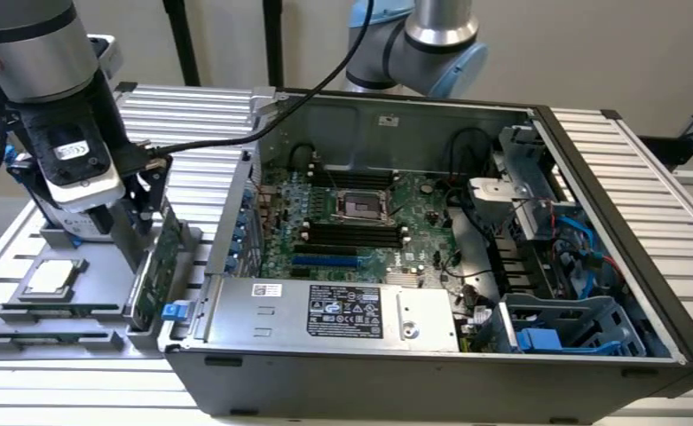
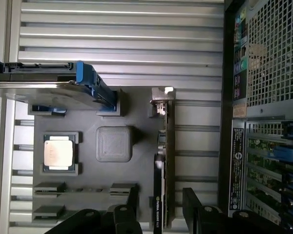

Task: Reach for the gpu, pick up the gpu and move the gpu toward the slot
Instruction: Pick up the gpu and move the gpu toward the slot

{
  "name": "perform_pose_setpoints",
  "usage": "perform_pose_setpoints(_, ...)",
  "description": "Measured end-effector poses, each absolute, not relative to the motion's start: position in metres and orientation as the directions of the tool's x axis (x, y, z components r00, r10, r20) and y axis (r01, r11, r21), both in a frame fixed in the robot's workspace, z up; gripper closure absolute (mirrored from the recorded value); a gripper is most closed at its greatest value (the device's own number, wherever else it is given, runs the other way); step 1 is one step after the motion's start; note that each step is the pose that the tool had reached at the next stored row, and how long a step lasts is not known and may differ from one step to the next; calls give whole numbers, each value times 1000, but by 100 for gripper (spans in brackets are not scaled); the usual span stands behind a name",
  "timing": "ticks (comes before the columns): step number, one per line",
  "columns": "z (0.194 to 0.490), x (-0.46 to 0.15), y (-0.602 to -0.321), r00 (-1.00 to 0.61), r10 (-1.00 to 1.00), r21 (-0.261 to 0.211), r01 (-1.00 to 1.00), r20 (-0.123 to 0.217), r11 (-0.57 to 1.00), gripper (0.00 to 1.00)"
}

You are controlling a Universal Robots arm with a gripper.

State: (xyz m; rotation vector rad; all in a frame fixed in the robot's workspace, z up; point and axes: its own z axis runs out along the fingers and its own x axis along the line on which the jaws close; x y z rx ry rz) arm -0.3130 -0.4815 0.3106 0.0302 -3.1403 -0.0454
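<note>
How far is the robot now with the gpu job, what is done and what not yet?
Reach: nearly done; the open end effector straddles the gpu, one finger on each side, gaps showing. Grasp: not yet made. The gpu stands on edge in the gray tray, outside the computer case, so lifting it and carrying it over remain.

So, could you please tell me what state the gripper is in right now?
Gripper: jaws open, one on each side of the gpu, which stands on edge; not yet closed on it.
</note>
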Motion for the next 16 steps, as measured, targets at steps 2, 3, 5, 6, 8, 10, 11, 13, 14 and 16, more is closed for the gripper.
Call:
perform_pose_setpoints(2, 307, -313, -481, -1000, -19, 29, -19, 0, 999, 52)
perform_pose_setpoints(3, 305, -313, -482, -1000, -19, 29, -19, 0, 999, 52)
perform_pose_setpoints(5, 302, -313, -482, -1000, -19, 29, -19, 0, 999, 52)
perform_pose_setpoints(6, 300, -313, -482, -1000, -19, 29, -19, 0, 999, 52)
perform_pose_setpoints(8, 296, -313, -482, -1000, -19, 29, -19, 0, 999, 52)
perform_pose_setpoints(10, 292, -313, -482, -1000, -19, 29, -19, 0, 999, 52)
perform_pose_setpoints(11, 291, -313, -482, -1000, -19, 29, -19, 0, 999, 52)
perform_pose_setpoints(13, 287, -313, -482, -1000, -19, 29, -19, 0, 999, 52)
perform_pose_setpoints(14, 285, -313, -482, -1000, -19, 29, -19, 0, 999, 52)
perform_pose_setpoints(16, 281, -313, -482, -1000, -19, 29, -19, 0, 999, 52)
